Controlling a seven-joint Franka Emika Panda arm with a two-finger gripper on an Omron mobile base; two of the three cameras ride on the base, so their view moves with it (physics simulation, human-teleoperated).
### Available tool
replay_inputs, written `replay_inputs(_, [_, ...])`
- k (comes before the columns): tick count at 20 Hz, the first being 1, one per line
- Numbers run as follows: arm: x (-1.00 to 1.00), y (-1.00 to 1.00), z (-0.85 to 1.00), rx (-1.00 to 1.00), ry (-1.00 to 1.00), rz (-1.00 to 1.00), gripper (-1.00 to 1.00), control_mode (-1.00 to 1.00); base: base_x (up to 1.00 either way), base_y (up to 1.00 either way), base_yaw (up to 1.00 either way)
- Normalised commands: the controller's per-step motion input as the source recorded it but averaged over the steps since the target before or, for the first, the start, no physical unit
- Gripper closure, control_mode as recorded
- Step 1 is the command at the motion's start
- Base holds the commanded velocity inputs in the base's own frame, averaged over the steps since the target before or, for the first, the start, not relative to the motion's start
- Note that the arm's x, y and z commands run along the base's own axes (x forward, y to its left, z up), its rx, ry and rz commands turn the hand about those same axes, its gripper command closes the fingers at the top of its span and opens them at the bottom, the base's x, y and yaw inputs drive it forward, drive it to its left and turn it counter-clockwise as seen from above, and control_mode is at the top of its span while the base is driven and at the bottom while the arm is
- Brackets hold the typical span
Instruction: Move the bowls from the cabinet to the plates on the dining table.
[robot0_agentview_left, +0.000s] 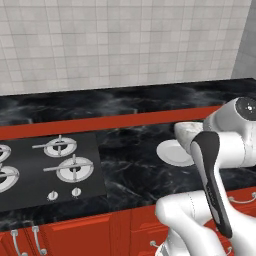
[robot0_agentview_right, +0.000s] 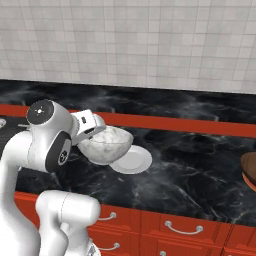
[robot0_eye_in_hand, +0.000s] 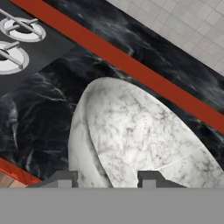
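Claw (robot0_eye_in_hand: 105, 178) grips the deep white grey-marbled bowl (robot0_agentview_right: 106, 144) by its rim, held above the round white plate (robot0_agentview_right: 134, 161) on the black marble tabletop (robot0_agentview_right: 200, 165).

Bowl (robot0_agentview_right: 106, 144) above plate (robot0_agentview_right: 132, 160) — stovetop (robot0_agentview_left: 45, 170) leftward

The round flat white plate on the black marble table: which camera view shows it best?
The left base view: the round flat white plate lies mostly uncovered there. In the right base view the white grey-marbled bowl overlaps it; the hand view shows the bowl.
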Motion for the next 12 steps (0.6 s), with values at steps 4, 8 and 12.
replay_inputs(4, [0.20, -0.07, -0.24, 0.00, 0.00, 0.00, 1.00, -1.00, 0.00, 0.00, 0.00])
replay_inputs(8, [0.16, -0.07, -0.21, -0.01, 0.00, 0.00, 1.00, -1.00, 0.00, 0.00, 0.00])
replay_inputs(12, [0.15, -0.07, -0.19, -0.01, 0.00, 0.00, 1.00, -1.00, 0.00, 0.00, 0.00])
